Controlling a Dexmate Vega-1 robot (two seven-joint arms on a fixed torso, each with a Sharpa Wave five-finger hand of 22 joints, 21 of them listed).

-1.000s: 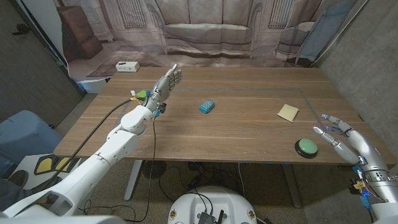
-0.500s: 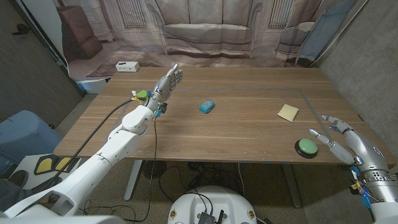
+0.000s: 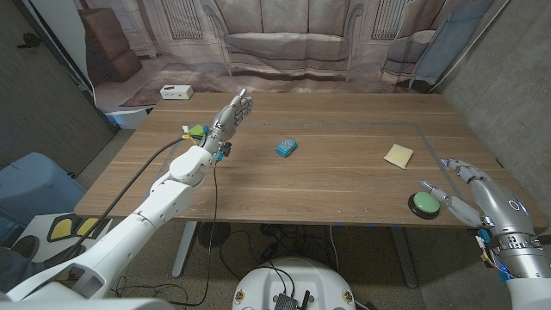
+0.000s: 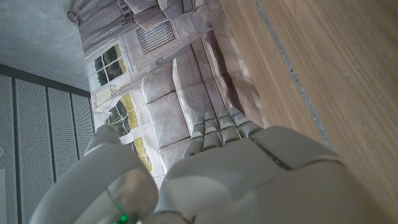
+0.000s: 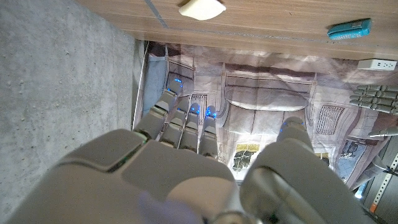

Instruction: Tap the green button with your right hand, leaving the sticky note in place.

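Observation:
The green button (image 3: 423, 202) on its black base sits near the table's front right edge. My right hand (image 3: 466, 189) hovers just right of it, fingers apart and holding nothing; the thumb reaches over the button's right side, and I cannot tell whether it touches. The pale yellow sticky note (image 3: 399, 155) lies on the wood behind the button, also seen in the right wrist view as the sticky note (image 5: 202, 8) beyond my right hand (image 5: 186, 165). My left hand (image 3: 232, 114) is raised at the far left of the table with fingers extended, empty; the left hand (image 4: 236, 174) shows over the table.
A small blue object (image 3: 287, 147) lies mid-table. A white box (image 3: 176, 91) stands on the table's far left corner. A grey concrete wall runs close along the right side. The wooden table (image 3: 327, 185) has bare wood between the blue object and the button.
My right hand has turned beside the green button, so its thumb now overlaps the button's right side. The left arm, the sticky note and the blue object have not moved.

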